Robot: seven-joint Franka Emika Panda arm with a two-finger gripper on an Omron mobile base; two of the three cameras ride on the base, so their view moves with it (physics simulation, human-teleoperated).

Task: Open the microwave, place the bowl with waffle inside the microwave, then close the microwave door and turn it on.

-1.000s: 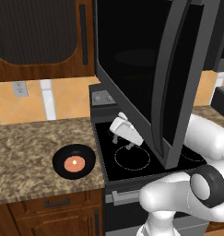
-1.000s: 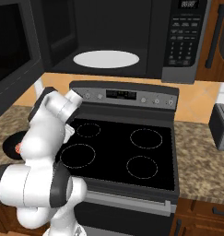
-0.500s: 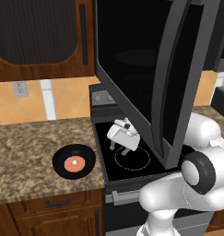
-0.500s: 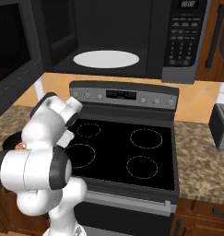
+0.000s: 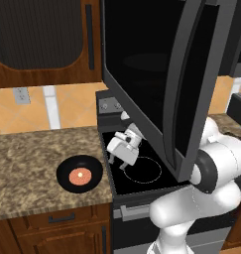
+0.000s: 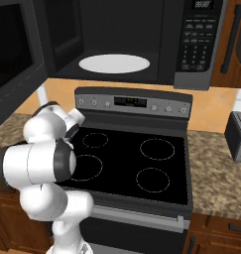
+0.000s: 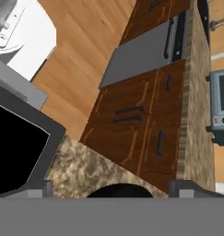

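The black bowl (image 5: 80, 173) rests on the granite counter (image 5: 28, 163) left of the stove, with the orange-pink waffle (image 5: 80, 175) lying flat in it. My gripper (image 5: 118, 162) hangs open over the stove's left front burner, a short way right of the bowl, with nothing between its fingers. In the hand view the bowl's dark rim (image 7: 118, 189) peeks up between the spread fingertips (image 7: 37, 189). The microwave door (image 5: 151, 74) stands swung wide open above my hand, handle (image 5: 191, 84) toward me. The microwave (image 6: 142, 39) cavity shows its white turntable (image 6: 114, 63).
The black glass-top stove (image 6: 132, 163) sits under the microwave, with its knob panel (image 6: 134, 101) behind. A grey toaster (image 6: 238, 136) stands on the right counter. Wooden cabinets (image 5: 42, 34) hang above the left counter. My arm's elbow (image 5: 216, 158) sits just under the open door.
My hand has dropped lower and shifted left toward the bowl, and its fingers now point down at the counter's edge. The bowl and the door have not moved.
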